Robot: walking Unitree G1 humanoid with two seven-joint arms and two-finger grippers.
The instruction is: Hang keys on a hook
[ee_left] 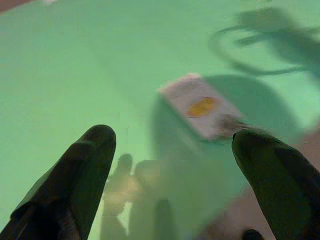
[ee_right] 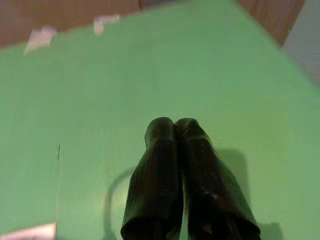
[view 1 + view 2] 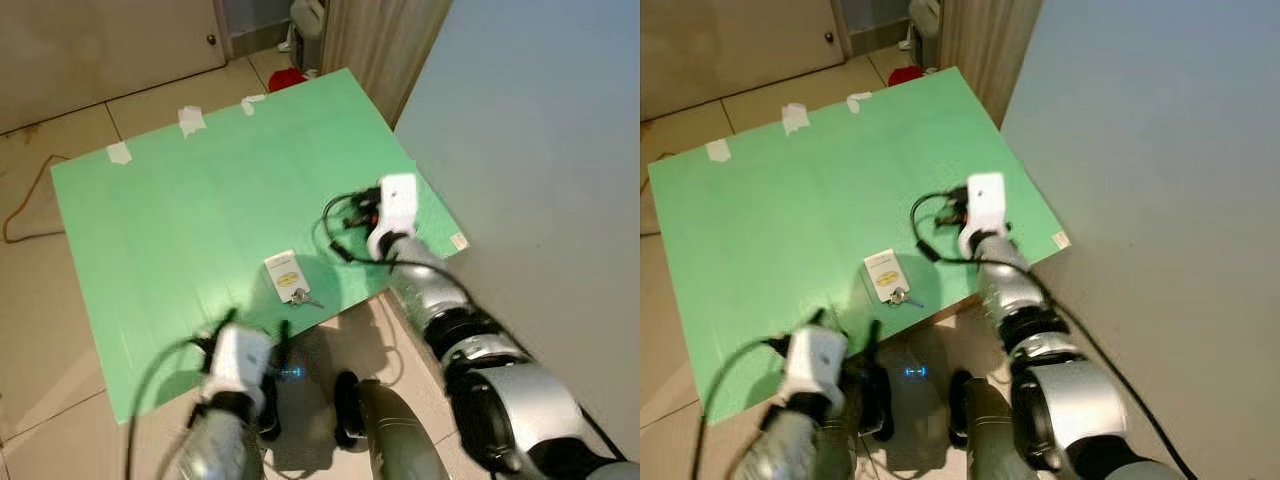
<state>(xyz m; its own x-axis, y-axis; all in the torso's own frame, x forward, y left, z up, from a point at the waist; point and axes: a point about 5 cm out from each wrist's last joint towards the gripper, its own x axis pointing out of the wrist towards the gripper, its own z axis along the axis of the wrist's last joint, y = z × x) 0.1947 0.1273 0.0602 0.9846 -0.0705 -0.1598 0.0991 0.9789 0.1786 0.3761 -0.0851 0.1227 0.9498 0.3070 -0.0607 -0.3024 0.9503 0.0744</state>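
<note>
The keys point(image 3: 303, 297) lie on a green sheet point(image 3: 170, 230) spread on a table. They are attached to a white tag with a yellow label point(image 3: 283, 273). My left gripper point(image 3: 254, 322) hovers just short of the tag, at the sheet's near edge, and is open. In the left wrist view the tag point(image 1: 197, 105) lies ahead between the spread fingers point(image 1: 92, 150). My right gripper point(image 3: 345, 212) hangs over the sheet's right part, beyond the tag. Its two fingers point(image 2: 172, 150) are pressed together with nothing between them.
A grey wall point(image 3: 540, 150) runs along the right. A wood-grain panel and a door point(image 3: 100, 40) stand at the back. Tape pieces point(image 3: 190, 120) mark the sheet's far edge. A brown cable point(image 3: 25, 215) lies on the tiles at left.
</note>
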